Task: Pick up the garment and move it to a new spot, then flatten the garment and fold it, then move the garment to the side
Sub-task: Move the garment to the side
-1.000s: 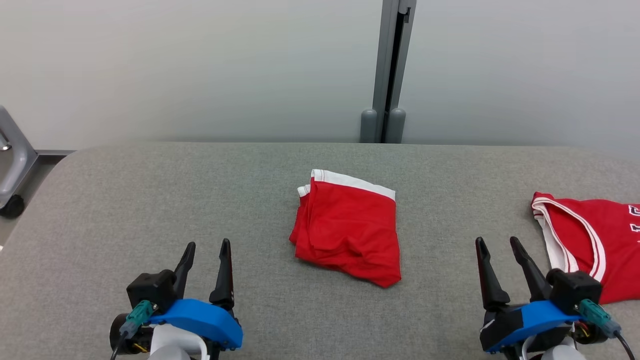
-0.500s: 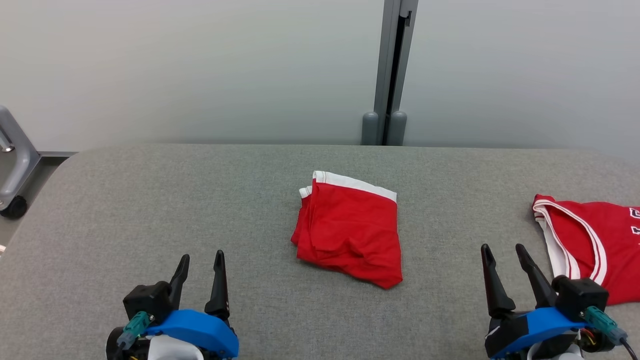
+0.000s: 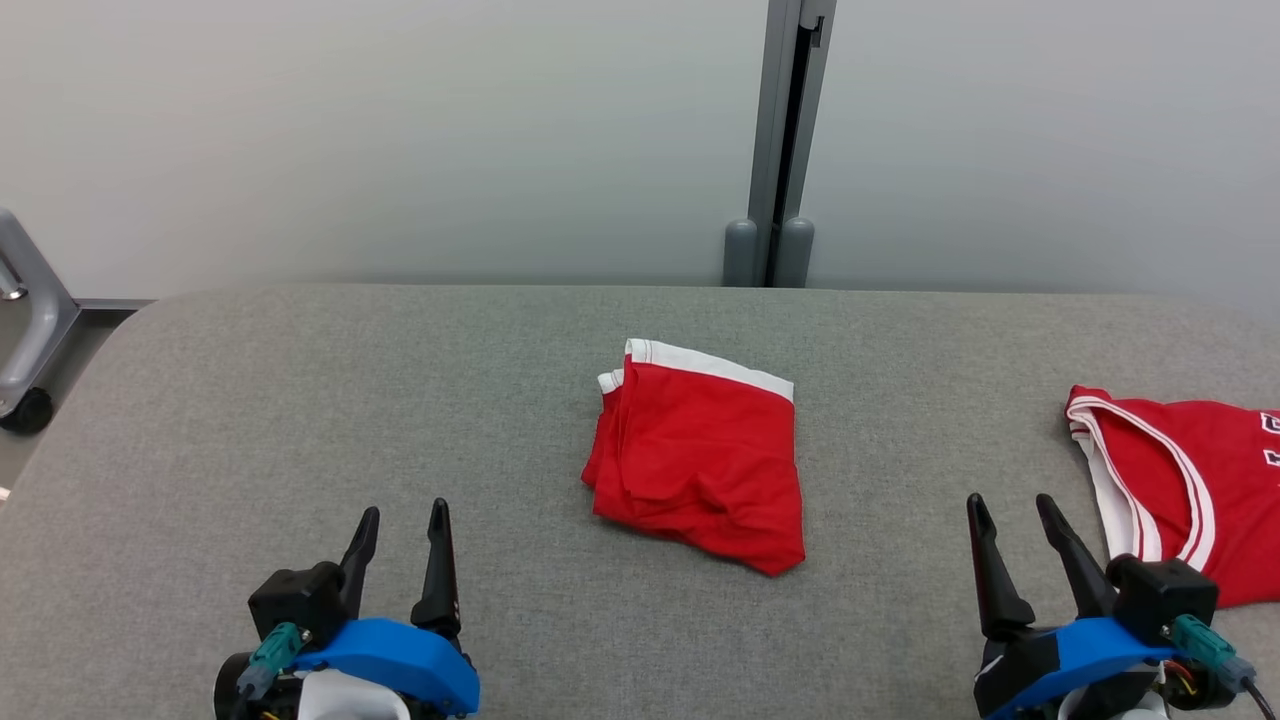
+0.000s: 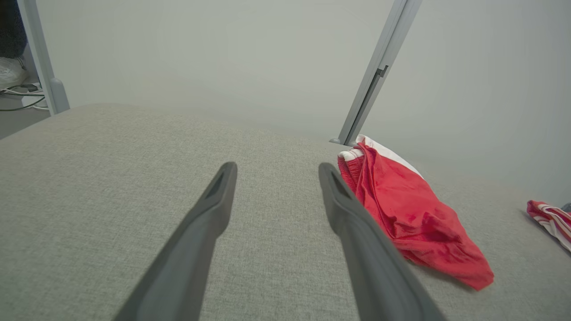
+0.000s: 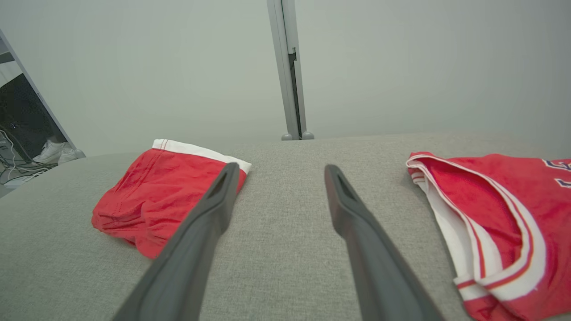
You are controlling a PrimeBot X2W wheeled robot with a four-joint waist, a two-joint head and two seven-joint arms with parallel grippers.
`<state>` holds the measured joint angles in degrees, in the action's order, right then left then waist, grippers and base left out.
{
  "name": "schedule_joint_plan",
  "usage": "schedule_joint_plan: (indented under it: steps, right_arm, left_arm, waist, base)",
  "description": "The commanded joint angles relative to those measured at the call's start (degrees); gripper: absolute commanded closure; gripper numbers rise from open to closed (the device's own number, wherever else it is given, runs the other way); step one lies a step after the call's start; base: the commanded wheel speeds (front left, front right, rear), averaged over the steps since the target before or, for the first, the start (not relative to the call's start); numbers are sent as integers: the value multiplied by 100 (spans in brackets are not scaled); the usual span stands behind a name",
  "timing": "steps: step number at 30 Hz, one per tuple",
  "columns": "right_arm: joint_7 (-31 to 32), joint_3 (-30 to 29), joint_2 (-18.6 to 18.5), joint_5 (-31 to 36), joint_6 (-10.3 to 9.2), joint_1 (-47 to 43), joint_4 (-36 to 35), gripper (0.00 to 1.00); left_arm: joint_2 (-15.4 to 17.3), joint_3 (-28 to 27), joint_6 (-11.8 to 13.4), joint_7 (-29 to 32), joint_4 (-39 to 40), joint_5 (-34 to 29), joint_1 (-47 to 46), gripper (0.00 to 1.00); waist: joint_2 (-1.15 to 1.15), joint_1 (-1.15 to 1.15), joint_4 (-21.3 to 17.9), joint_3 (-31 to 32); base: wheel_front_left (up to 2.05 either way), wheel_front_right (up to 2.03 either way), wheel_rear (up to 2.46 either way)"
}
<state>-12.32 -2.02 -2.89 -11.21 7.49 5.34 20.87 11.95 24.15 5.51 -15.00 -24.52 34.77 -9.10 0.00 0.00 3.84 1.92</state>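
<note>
A red garment (image 3: 695, 465) with a white waistband lies folded and slightly rumpled in the middle of the grey padded table (image 3: 300, 400). The left wrist view has it (image 4: 406, 209) to the right of my fingers, and the right wrist view has it (image 5: 151, 196) to the left. My left gripper (image 3: 403, 510) hovers open near the front left edge, well left of the garment, with nothing between its fingers (image 4: 277, 166). My right gripper (image 3: 1010, 500) is open and empty (image 5: 281, 166) at the front right, between the folded garment and a red jersey.
A red jersey (image 3: 1190, 480) with white trim lies flat at the table's right end, close beside my right gripper (image 5: 490, 214). A grey post (image 3: 770, 200) stands against the pale wall behind. A grey wheeled frame (image 3: 25, 330) stands off the table's left end.
Both grippers have drawn back a little toward the table's front edge. The garment and the jersey have stayed put.
</note>
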Motion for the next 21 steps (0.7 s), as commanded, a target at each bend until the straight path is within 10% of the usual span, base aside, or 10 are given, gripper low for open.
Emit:
schedule_joint_plan:
  steps: [1,21]
  right_arm:
    - [1,-16,-4,48,1,-55,2,0]
    - [1277,-361,-6,655,1,1334,327,0]
  left_arm:
    - [-21,-43,-13,-24,-22,-13,19,0]
    - [-150,-20,5,-21,121,-181,-239,0]
  waist:
    - [0,0,3,-3]
    - [0,0,322,-413]
  base:
    - [0,0,0]
    - [0,0,0]
